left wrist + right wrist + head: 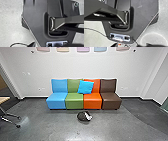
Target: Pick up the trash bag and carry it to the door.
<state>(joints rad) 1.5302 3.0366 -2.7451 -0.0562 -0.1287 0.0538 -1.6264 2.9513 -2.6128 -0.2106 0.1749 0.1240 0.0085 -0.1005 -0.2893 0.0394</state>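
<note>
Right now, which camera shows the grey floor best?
The head view: it shows the floor spread out before the row of coloured seats, with the dark trash bag on it. Both wrist views show patches of floor around the robot's base.

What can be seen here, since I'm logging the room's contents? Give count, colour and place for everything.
trash bag: one, black with white, on the floor before the seats
seats: four, blue, green, orange, brown, in a row along the wall
cushion: one, bright blue, leaning across the green and orange backs
wall pictures: five, pastel, above the seats, cut by the view's top
table: one, light top, head view's left edge
floor: one, grey, below everything
back wall: one, white, behind the seats
cable: count unclear, black, beside the base
base plate: one, dark, both wrist views
</note>
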